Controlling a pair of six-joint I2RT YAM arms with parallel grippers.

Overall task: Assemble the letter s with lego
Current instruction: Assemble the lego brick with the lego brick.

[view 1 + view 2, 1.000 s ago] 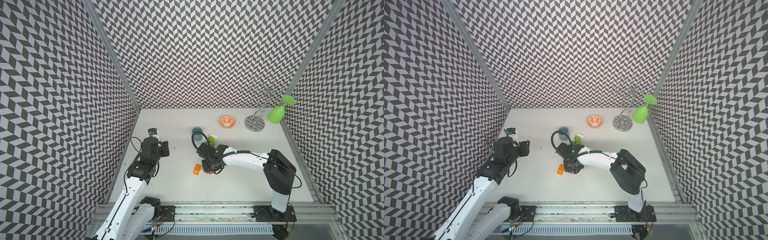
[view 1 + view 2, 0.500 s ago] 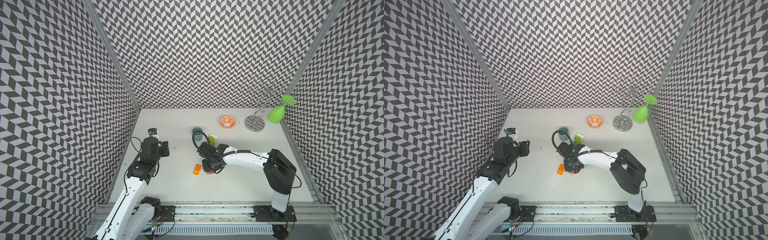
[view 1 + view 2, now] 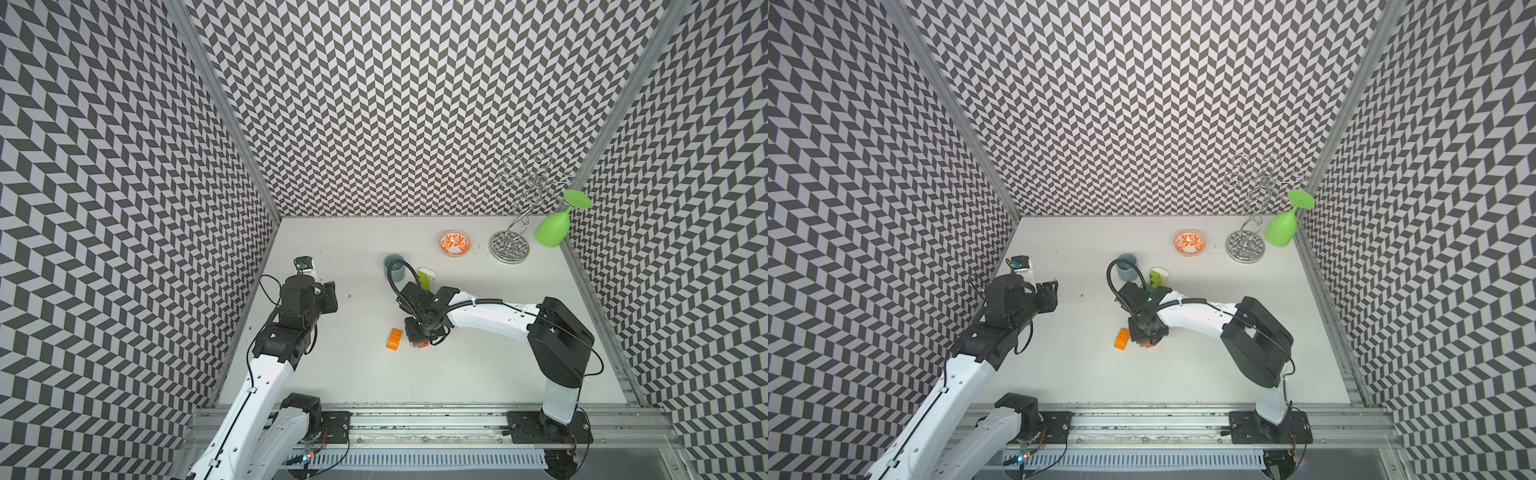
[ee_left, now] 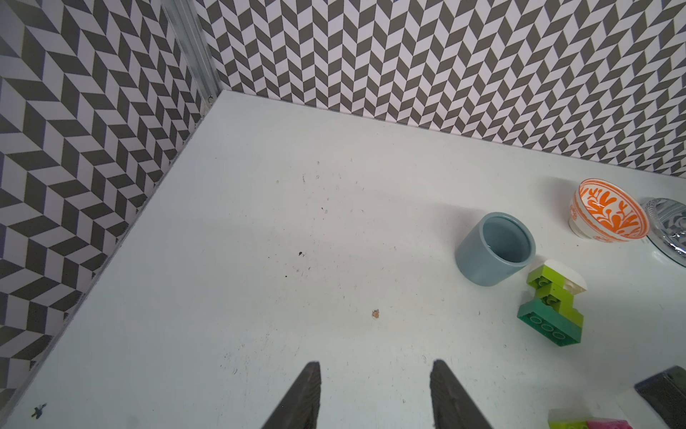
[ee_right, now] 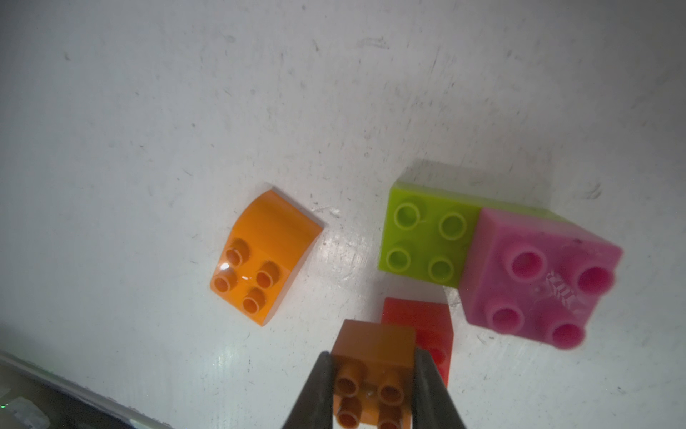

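Note:
My right gripper (image 5: 372, 356) is shut on a brown square lego brick (image 5: 373, 338), studs toward the camera, just above the table. Beside it lies a red brick (image 5: 419, 319). A pink brick (image 5: 538, 278) sits on one end of a lime green brick (image 5: 427, 237). An orange curved brick (image 5: 265, 252) lies apart, seen in both top views (image 3: 394, 338) (image 3: 1122, 338). A lime, dark green and white stack (image 4: 553, 304) stands by the cup. My left gripper (image 4: 375, 366) hangs open over bare table near the left wall (image 3: 330, 295).
A grey-blue cup (image 3: 394, 266) stands behind the right wrist. An orange-patterned bowl (image 3: 455, 243) and a chrome rack (image 3: 510, 247) holding a green glass (image 3: 552, 228) are at the back right.

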